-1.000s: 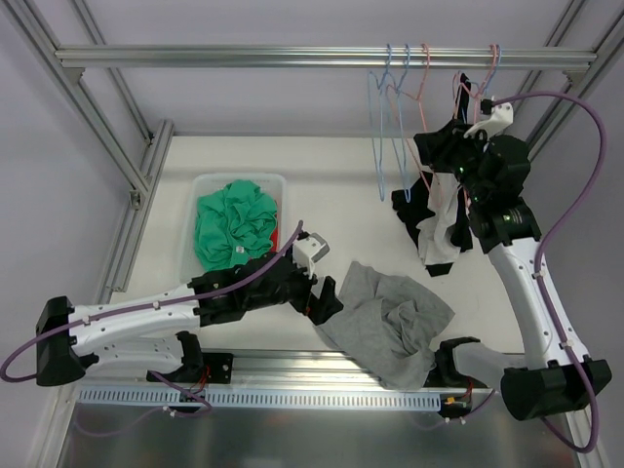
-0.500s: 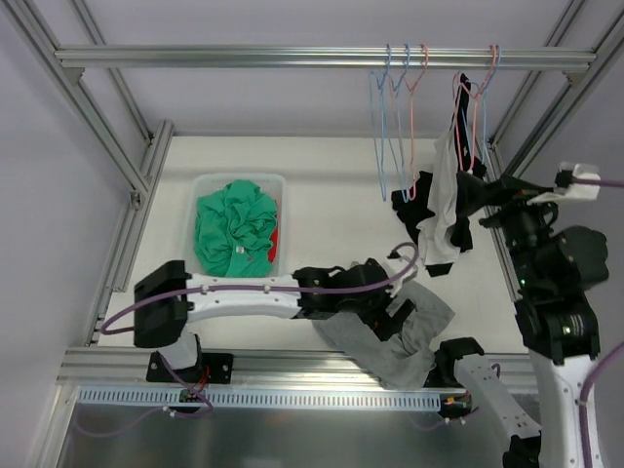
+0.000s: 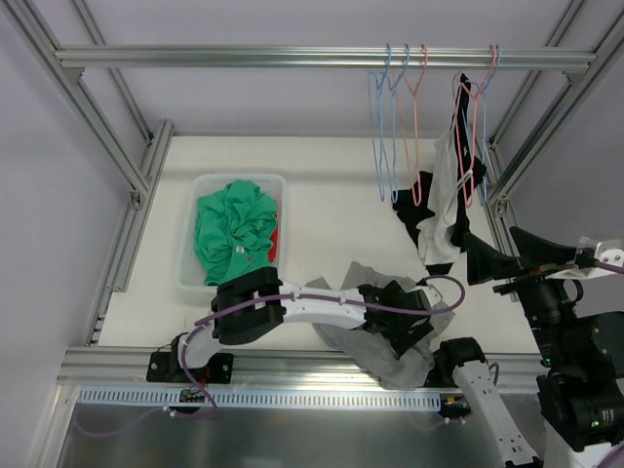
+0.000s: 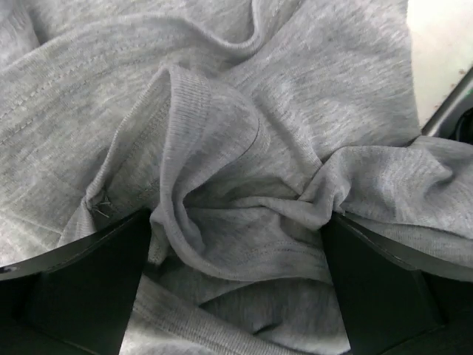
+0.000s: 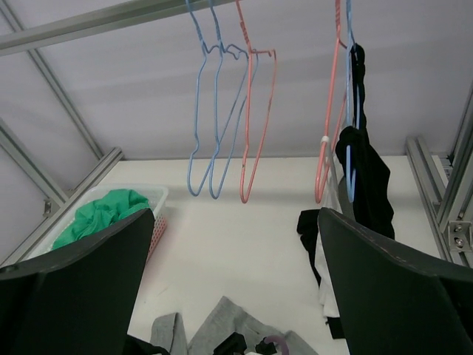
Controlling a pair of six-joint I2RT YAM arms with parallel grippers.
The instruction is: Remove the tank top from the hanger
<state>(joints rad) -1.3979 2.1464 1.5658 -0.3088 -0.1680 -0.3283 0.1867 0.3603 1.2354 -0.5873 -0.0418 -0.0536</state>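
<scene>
Robot lab test cell: alu extrusion frame (image 3: 244, 57) round a white tabletop (image 3: 331, 219), arms bolted on.

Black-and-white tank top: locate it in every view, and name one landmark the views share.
Top external: the tank top hangs at the upper right.
Left wrist: not in it; gray fabric fills most of the picture.
Right wrist: the tank top hangs right of center.
Shared landmark: the white bin of green cloth, left of center in the top external view and at lower left in the right wrist view.
</scene>
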